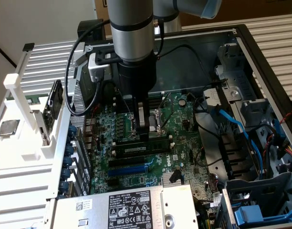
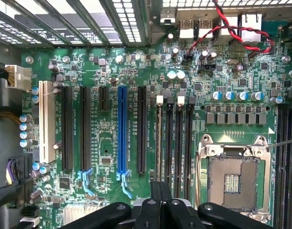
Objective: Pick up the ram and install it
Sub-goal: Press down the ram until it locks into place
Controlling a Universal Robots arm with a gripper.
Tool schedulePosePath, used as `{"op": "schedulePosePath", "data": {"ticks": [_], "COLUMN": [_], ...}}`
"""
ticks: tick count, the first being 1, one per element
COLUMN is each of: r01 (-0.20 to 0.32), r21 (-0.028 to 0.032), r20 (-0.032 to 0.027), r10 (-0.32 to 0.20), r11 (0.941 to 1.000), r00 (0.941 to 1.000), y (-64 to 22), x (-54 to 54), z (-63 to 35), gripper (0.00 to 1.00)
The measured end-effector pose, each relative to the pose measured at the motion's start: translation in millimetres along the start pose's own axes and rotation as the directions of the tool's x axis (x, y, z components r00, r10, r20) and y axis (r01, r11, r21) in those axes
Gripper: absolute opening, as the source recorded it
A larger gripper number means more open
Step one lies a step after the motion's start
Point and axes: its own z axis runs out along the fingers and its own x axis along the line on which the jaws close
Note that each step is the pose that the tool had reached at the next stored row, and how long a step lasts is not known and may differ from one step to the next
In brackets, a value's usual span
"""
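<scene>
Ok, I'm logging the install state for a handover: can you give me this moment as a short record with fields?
hand: shut, lowered into the open computer case over the green motherboard
ram: long dark-green circuit-board stick with a white label, lying along the black memory slots, directly under the hand
contact: hand tip is at the stick's upper edge; cannot tell if they touch
held: nothing visibly gripped
processor socket: silver-framed, open and empty
</scene>
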Motion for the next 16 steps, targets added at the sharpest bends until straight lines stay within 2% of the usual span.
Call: {"op": "schedulePosePath", "data": {"ticks": [4, 9, 16], "r01": [0.0, 0.005, 0.008], "r21": [0.0029, 0.0039, 0.0044], "r20": [-0.0065, -0.0069, 0.0022], "r10": [0.0, -0.005, -0.008], "r11": [1.0, 1.0, 1.0], "r00": [1.0, 1.0, 1.0], "y": [0.0, 0.2, 0.2], "x": [-1.0, -1.5, -0.9], "z": [1.3, 2.0, 2.2], "gripper": [0.1, 0.1, 0.1]}}
